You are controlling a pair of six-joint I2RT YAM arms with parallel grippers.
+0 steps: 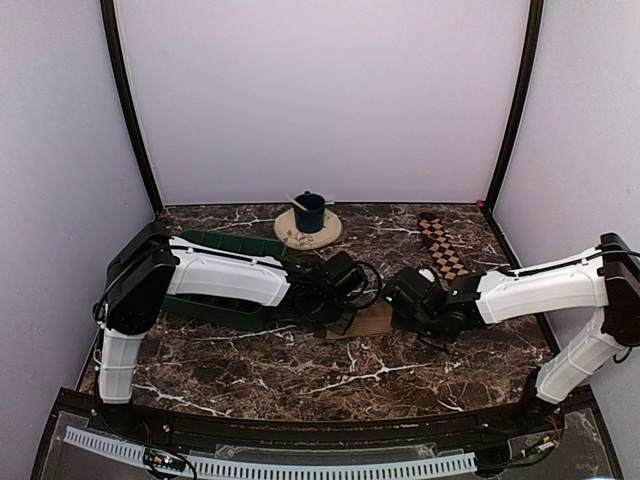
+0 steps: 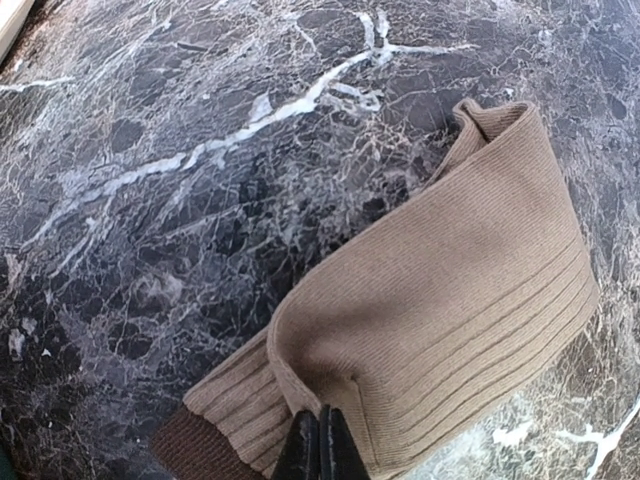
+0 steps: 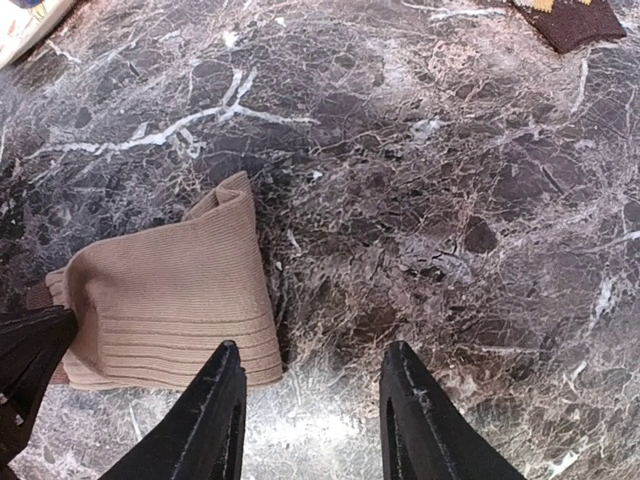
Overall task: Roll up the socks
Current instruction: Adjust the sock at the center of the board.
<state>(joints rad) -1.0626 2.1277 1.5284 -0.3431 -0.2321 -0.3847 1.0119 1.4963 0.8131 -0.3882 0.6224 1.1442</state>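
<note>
The tan-brown sock (image 2: 450, 300) lies folded over on the marble table, its dark brown cuff at the lower left of the left wrist view. My left gripper (image 2: 321, 425) is shut on the edge of the sock's upper fold, and the cloth puckers at the tips. From above, the tan sock (image 1: 372, 320) sits between both grippers. My right gripper (image 3: 315, 385) stands open just right of the tan sock (image 3: 170, 300), holding nothing, with its left finger by the sock's near corner. The checkered sock (image 1: 441, 247) lies flat at the back right; one end of it (image 3: 575, 18) shows in the right wrist view.
A green tray (image 1: 230, 245) lies under and behind my left arm. A blue cup (image 1: 309, 212) stands on a round mat (image 1: 325, 232) at the back centre. White walls close in the table on three sides.
</note>
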